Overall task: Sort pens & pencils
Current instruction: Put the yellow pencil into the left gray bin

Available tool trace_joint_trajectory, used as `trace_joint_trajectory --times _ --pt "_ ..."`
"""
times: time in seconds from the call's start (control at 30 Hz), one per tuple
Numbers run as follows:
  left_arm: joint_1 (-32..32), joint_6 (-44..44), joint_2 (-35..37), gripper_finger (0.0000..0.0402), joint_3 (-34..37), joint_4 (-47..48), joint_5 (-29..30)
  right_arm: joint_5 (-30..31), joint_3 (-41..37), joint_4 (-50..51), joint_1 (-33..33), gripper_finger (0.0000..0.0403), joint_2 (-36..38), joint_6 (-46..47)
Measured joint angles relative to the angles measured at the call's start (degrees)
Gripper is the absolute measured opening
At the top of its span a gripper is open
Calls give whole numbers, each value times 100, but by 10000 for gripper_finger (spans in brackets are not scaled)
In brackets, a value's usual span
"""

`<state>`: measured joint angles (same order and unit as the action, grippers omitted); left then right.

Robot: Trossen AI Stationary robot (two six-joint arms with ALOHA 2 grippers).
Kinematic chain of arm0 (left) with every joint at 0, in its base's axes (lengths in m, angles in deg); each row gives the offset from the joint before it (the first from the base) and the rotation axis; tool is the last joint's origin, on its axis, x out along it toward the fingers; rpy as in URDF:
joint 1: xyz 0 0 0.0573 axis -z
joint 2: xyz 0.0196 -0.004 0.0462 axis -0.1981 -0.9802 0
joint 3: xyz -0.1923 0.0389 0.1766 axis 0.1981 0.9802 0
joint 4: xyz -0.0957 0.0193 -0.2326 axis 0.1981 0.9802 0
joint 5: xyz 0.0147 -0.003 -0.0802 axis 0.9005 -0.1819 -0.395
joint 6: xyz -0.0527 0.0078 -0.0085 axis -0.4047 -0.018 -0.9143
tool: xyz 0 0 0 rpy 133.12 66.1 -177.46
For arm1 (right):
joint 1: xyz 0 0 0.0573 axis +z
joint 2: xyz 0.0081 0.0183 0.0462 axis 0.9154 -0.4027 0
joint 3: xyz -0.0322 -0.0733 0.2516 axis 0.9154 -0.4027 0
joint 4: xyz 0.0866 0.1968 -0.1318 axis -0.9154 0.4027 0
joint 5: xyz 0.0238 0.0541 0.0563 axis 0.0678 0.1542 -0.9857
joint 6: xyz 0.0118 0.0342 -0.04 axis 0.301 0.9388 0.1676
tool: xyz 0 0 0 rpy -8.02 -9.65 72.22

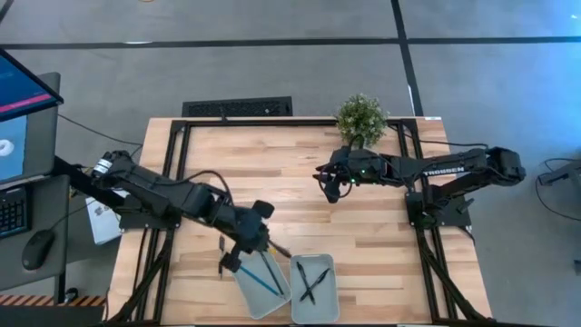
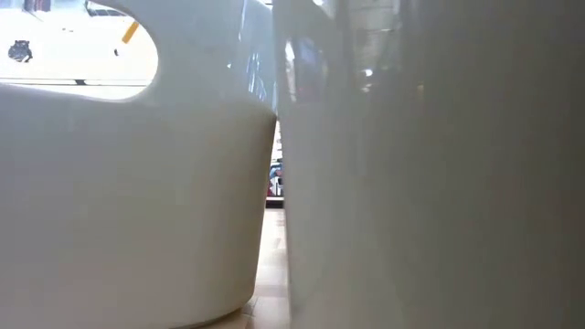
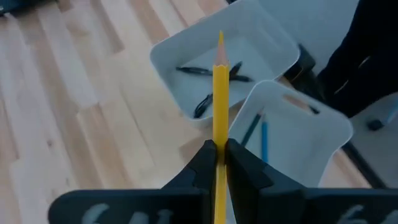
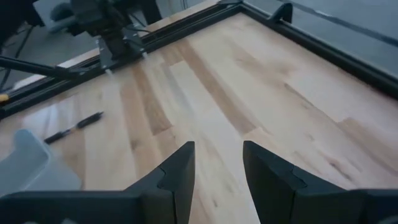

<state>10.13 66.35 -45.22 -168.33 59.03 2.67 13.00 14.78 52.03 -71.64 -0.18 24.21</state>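
Pencil (image 3: 220,93), yellow with a sharpened tip, clamped between the left gripper's (image 3: 219,155) closed fingers.
Just beyond the gripper sit two white bins: one (image 3: 323,134) holds a light blue pencil (image 3: 264,138), the other (image 3: 180,59) black pens (image 3: 205,87). The right gripper (image 4: 217,165) hovers open, empty.

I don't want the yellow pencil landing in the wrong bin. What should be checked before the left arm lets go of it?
1. Grip: left gripper shut on the yellow pencil: ok.
2. Target: blue pencil lies in the nearer bin: ok.
3. Pens bin holds only black pens: ok.
4. Pencil fully over the nearer bin: cannot tell.
5. Right gripper open, far from both bins: ok.
6. Loose pen remains on the table: not ok.
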Motion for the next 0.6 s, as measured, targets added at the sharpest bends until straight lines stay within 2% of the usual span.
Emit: trace_joint_trajectory --times 0.1,0.37,0.6 --pt "190 -277 -2 11 10 -43 184 2 1 0 111 157 0 82" --pt "389 -489 -444 11 290 -531 150 -1 0 60 285 157 0 86" --pt "388 -695 -1069 11 299 -652 -695 2 -2 365 379 157 0 249"
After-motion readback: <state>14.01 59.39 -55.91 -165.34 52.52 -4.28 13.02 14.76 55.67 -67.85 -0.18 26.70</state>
